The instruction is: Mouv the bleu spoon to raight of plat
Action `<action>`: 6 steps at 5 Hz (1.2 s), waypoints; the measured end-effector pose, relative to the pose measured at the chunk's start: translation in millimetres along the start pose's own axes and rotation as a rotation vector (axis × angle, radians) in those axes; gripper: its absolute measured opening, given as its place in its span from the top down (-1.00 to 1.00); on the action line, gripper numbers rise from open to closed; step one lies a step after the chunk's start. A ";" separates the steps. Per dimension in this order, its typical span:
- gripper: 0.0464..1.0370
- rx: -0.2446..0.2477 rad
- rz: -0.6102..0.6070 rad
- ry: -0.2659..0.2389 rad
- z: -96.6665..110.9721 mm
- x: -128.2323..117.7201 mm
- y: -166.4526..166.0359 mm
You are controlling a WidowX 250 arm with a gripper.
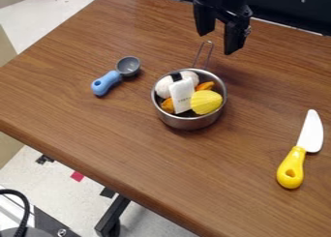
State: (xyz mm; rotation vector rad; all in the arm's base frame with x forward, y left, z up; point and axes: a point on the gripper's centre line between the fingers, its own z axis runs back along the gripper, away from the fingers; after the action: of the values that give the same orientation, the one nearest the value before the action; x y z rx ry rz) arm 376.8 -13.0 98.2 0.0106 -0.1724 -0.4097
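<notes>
Brown wood grain runs across the table (84,127), with pale floor (61,175) off its near left edge. Above the far side, the black gripper (218,42) hangs with its fingers apart and nothing between them. Just below is the wire handle (204,49) of a metal pan (186,123), probably what the task calls the plate. It holds a yellow toy piece (206,102), a white block (182,95) and orange bits (167,105).

Left of the pan, well apart, lies the blue spoon (115,76), its grey bowl (128,66) pointing far and right, its handle (105,83) near and left. It looks like light, stiff plastic: hard to break, but smooth enough to twist or slide. A squeeze across the handle, close to the bowl, should balance best. The way right calls for a lift over or around the pan, and a set-down short of the toy knife (300,151), over on the right.
</notes>
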 end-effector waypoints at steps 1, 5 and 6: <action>-0.93 -0.013 0.001 0.031 -11.3 -4.6 -1.6; -0.93 0.006 -0.015 0.021 12.0 -32.8 42.8; -0.93 -0.002 -0.016 0.052 14.6 -48.7 60.4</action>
State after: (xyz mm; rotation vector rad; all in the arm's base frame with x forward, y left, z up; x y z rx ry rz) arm 354.3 62.0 107.3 0.0204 -0.1207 -0.4253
